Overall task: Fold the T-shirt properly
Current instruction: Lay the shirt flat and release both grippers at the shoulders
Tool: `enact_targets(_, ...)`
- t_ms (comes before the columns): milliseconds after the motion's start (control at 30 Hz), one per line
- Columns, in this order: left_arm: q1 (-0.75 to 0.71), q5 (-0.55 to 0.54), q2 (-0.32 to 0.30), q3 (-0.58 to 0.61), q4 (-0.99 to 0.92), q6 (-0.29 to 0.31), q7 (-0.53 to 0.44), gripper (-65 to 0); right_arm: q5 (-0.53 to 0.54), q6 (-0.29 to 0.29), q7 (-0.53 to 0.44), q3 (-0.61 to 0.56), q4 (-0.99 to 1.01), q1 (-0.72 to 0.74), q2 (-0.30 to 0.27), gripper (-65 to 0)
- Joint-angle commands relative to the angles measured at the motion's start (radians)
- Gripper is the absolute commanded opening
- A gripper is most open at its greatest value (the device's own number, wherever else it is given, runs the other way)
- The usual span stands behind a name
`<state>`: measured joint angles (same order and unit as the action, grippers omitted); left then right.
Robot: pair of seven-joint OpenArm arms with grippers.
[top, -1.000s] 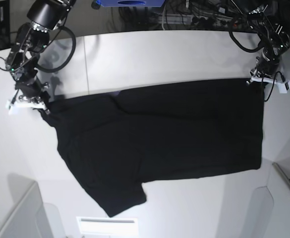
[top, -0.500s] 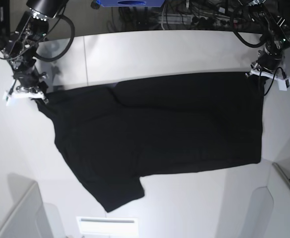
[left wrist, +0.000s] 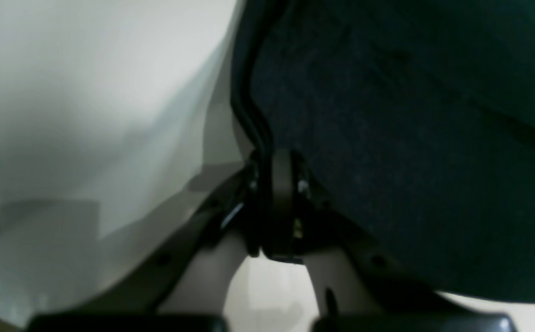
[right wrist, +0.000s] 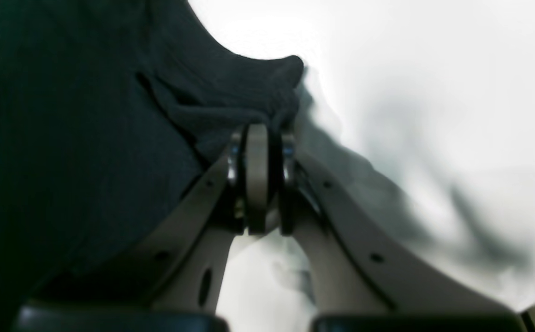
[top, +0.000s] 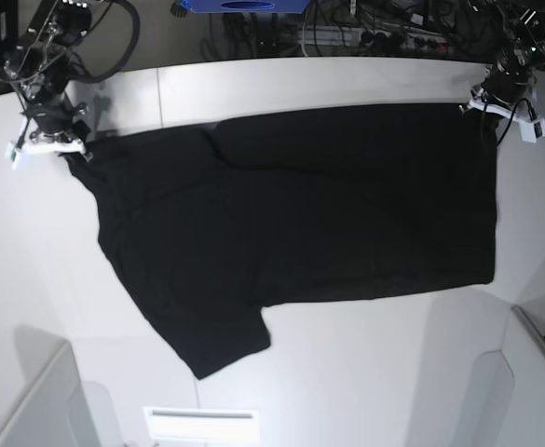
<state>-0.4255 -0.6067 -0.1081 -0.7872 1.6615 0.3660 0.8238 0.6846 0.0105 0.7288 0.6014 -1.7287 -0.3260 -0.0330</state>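
The black T-shirt (top: 291, 223) lies spread over the white table, one sleeve pointing to the near left. My left gripper (top: 480, 105) is at the shirt's far right corner, shut on the cloth. In the left wrist view its fingertips (left wrist: 276, 175) pinch a folded edge of the T-shirt (left wrist: 410, 138). My right gripper (top: 70, 149) is at the far left corner, also shut on the cloth. The right wrist view has the gripper (right wrist: 258, 147) clamped on a bunched bit of the T-shirt (right wrist: 87, 115). No print or label shows.
The white table (top: 347, 79) has a seam running front to back at its left. Cables and a blue object (top: 244, 6) sit behind the far edge. Grey panels stand at the near left (top: 39, 400) and near right (top: 524, 372).
Both grippers have moved toward the table's far edge, pulling the shirt's held edge with them. The whole shirt has slid farther from the near edge and lies flatter.
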Motion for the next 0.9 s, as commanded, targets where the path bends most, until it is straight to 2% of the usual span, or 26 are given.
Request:
enact_targets(0,-0.005,-0.011,-0.014,-0.005,0.019,-0.002,-0.021,-65.0,0.007,-0.004,-0.022,0.005,-0.024,-0.008,-0.011,-65.0)
enact_targets(300,-0.071,-0.011,-0.011,-0.005,0.061,-0.002,-0.021,-65.0,0.007,-0.004,-0.022,0.007,-0.104,-0.103,-0.003,-65.0)
enact_targets(567,-0.118,-0.005,0.015,0.013,0.087,-0.002,-0.024,-65.0,0.007,-0.004,-0.024,0.007,-0.118,-0.177,0.009,-65.0)
enact_targets(867,-0.12,-0.003,0.009,0.013,0.087,-0.002,-0.024,-65.0,0.007,-0.005,-0.021,0.071,-0.133,-0.232,0.037,-65.0)
